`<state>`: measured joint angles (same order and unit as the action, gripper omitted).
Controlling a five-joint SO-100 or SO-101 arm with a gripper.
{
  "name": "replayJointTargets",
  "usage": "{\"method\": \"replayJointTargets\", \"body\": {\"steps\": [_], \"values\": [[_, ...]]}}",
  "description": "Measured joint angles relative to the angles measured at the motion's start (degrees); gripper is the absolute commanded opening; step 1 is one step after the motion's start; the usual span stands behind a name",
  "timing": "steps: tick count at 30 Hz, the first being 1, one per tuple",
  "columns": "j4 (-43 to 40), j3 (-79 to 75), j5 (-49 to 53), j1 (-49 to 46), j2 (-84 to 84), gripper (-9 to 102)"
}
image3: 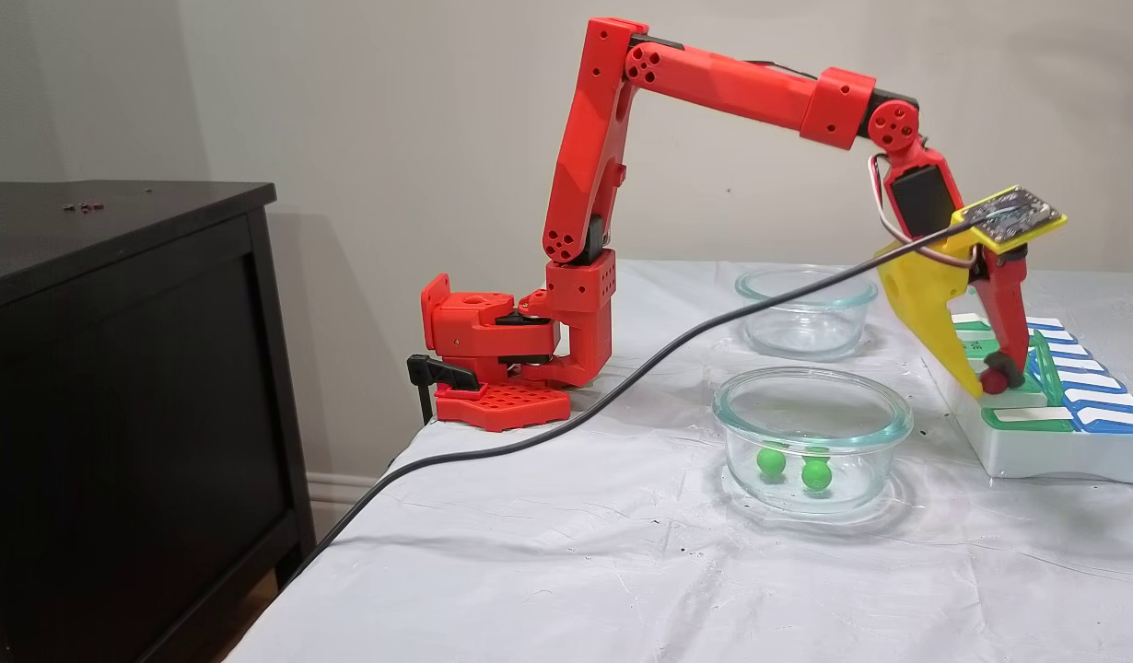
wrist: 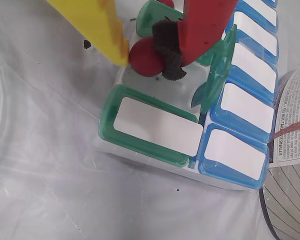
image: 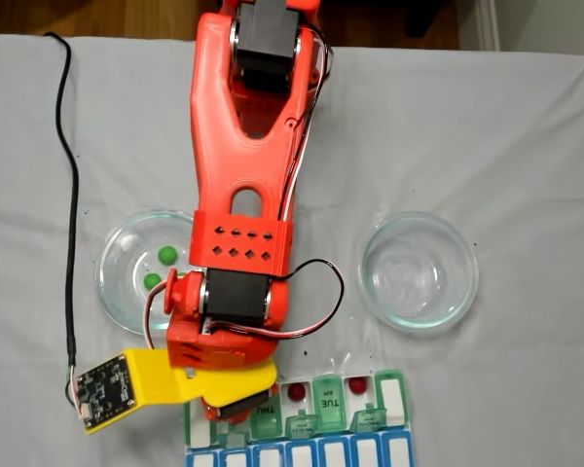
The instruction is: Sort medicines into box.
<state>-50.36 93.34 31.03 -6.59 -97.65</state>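
Observation:
My gripper (wrist: 146, 60) is shut on a dark red ball (wrist: 141, 61), pinched between the yellow finger (wrist: 97, 25) and the red finger's black pad. It hangs just above an open compartment of the pill box (wrist: 155, 126), beside a closed green lid. In a fixed view the gripper (image3: 988, 379) holds the ball (image3: 993, 381) at the box's (image3: 1045, 451) near end. Two more red balls (image: 297, 392) (image: 358, 386) lie in open compartments of the box (image: 394, 399). Three green balls (image: 165, 255) (image: 152, 281) rest in the left glass dish (image: 117, 292).
A second glass dish (image: 418, 269) stands to the right with nothing in it. A black cable (image3: 622, 378) runs across the white cloth to the wrist camera. A black cabinet (image3: 115, 368) stands beside the table. Printed paper (wrist: 292, 125) lies next to the box.

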Motion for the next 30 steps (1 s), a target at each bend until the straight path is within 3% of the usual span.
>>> {"method": "replayJointTargets", "body": {"steps": [8, 16, 21, 22, 24, 26, 30], "values": [[-2.5, -1.6, 1.4, 0.0, 0.0, 0], [10.6, 1.7, 0.4, 1.8, 0.4, 0], [12.7, 2.2, 1.4, 3.0, 3.0, 1], [12.7, 2.5, 1.9, 3.1, 3.1, 2], [12.7, 3.1, 2.9, 3.1, 3.1, 17], [12.6, 3.3, 3.7, 3.1, 3.1, 24], [11.0, 3.3, 4.0, 3.2, 3.6, 33]]}}
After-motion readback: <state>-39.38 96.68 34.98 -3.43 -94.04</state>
